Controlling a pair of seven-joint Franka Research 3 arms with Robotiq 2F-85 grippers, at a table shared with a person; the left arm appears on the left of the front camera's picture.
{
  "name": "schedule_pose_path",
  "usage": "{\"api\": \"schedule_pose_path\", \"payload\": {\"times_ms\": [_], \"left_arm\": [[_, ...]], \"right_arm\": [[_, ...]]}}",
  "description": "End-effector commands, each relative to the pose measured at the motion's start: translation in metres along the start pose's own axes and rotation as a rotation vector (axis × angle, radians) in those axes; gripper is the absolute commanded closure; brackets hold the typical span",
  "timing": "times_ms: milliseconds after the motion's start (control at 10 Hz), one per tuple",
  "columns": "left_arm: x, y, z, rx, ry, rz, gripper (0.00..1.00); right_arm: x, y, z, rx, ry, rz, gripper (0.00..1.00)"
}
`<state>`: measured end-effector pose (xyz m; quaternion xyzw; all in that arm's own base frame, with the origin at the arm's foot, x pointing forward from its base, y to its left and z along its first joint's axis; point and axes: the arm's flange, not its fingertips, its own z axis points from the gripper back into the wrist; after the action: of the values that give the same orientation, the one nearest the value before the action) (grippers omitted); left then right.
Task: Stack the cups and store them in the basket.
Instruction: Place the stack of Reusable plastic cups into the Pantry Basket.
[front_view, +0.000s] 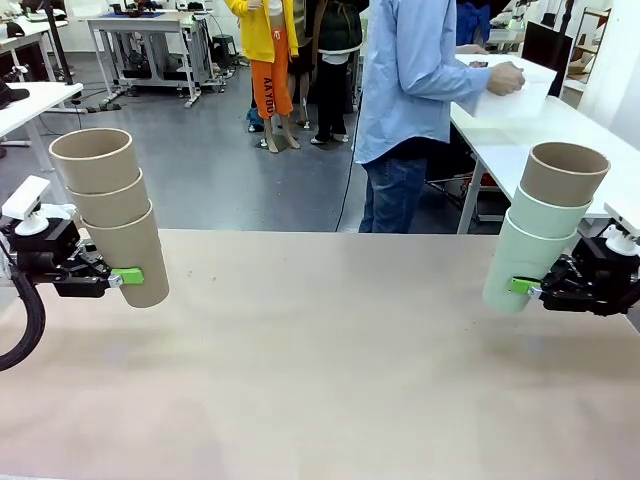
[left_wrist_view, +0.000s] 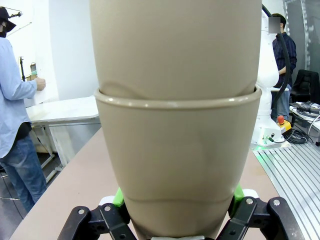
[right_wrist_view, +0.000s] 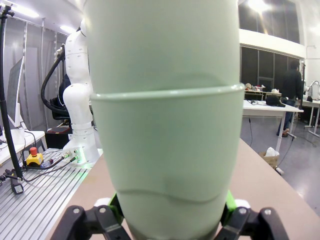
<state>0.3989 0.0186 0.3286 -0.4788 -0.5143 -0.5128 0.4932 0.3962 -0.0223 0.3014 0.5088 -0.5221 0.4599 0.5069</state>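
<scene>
Presumably for merging, left fingers (front_view: 127, 276) clamp the tan cup stack (front_view: 110, 215), right fingers (front_view: 520, 286) the mint-based stack (front_view: 540, 235), over opposite tabletop (front_view: 320, 350) edges

Left gripper (front_view: 130, 276) and right gripper (front_view: 516, 286) held wide apart, fingers level and pointing inward toward each other, green pads pressed tight on the lowest cup of a stack: tan cups (front_view: 135, 255) left, mint cups (front_view: 522, 260) right.

Tan table (front_view: 320, 380), person in blue shirt (front_view: 410, 70), white side table (front_view: 497, 135)
</scene>
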Motion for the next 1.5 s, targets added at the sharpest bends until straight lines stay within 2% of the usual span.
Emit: {"api": "schedule_pose_path", "payload": {"times_ms": [0,1400], "left_arm": [[0.0045,0.0006,-0.0005,-0.007,-0.009,-0.007,0.15],[0.0045,0.0006,-0.0005,-0.007,-0.009,-0.007,0.15]], "right_arm": [[0.0046,-0.0018,0.0007,-0.004,-0.007,0.012,0.16],[0.0046,-0.0018,0.0007,-0.004,-0.007,0.012,0.16]]}}
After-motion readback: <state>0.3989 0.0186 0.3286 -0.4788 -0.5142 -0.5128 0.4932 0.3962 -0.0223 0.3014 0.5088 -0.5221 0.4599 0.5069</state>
